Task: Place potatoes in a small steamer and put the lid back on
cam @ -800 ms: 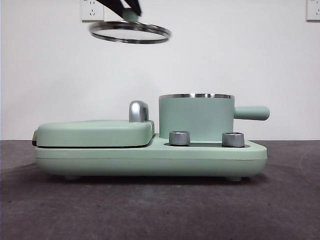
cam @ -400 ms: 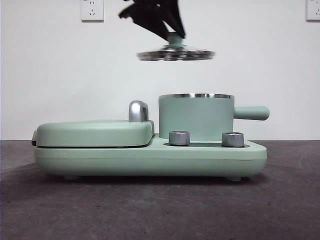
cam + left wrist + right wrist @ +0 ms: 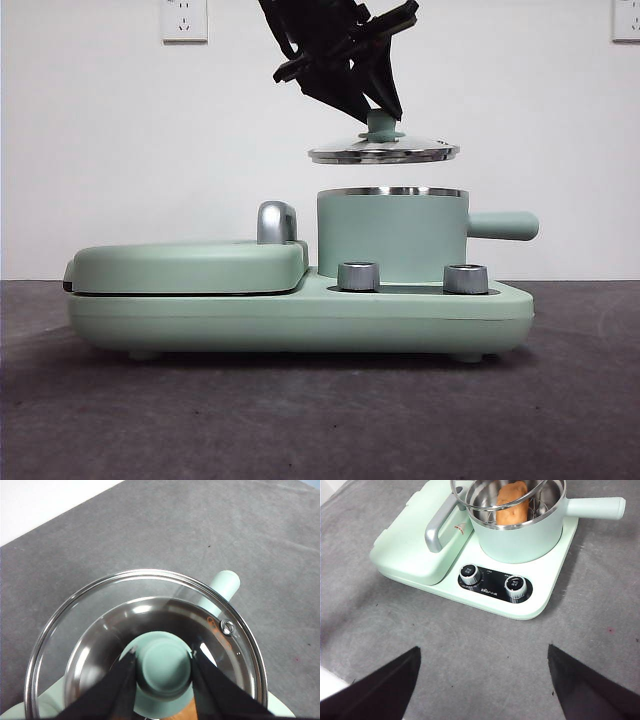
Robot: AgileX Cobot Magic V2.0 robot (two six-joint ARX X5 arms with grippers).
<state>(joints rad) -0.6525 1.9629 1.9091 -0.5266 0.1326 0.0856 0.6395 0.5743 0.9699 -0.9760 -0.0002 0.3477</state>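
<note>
On the gray counter stands a mint green cooker: at its left lies the flat griddle with a chrome handle, and to the right sits the pot, its stubby handle pointing right. Two knobs face front. Above the pot, apart from its rim, the lid hangs level, its green knob pinched by the left gripper's fingers. Inside the pot lies the potato. Well back from the cooker, the right gripper waits with fingers spread wide, holding nothing.
</note>
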